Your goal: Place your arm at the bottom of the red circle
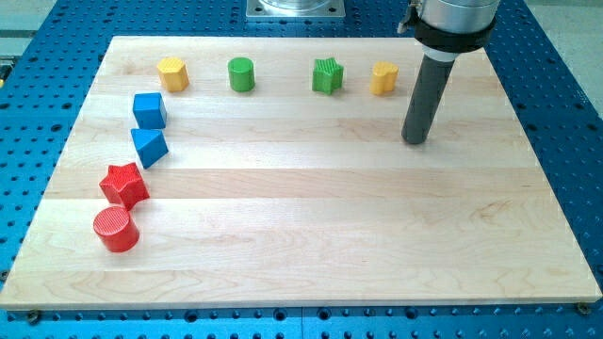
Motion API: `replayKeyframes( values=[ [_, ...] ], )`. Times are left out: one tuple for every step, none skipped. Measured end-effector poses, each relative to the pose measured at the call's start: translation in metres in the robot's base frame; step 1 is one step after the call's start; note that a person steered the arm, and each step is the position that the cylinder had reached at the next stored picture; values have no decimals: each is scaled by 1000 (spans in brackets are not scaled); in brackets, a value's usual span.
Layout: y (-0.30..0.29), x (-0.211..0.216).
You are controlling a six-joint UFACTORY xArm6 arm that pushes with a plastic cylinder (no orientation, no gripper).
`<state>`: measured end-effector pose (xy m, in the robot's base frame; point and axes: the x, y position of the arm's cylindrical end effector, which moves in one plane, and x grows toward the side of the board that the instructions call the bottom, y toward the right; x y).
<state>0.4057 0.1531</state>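
The red circle [116, 229] is a short red cylinder near the board's lower left. A red star [124, 185] sits just above it, almost touching. My tip [415, 141] rests on the board at the upper right, far to the right of and above the red circle. It stands below and slightly right of a yellow heart-shaped block [383, 78], touching no block.
A blue triangle [149, 146] and a blue cube [149, 110] continue the line up the left side. Along the top stand a yellow hexagon [172, 73], a green cylinder [241, 74] and a green star [327, 76]. The wooden board [311, 235] lies on a blue perforated table.
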Motion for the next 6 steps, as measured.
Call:
replayKeyframes(
  values=[
    [0, 0],
    [-30, 4],
    [-72, 73],
    [-157, 148],
    [-263, 172],
    [-346, 187]
  ],
)
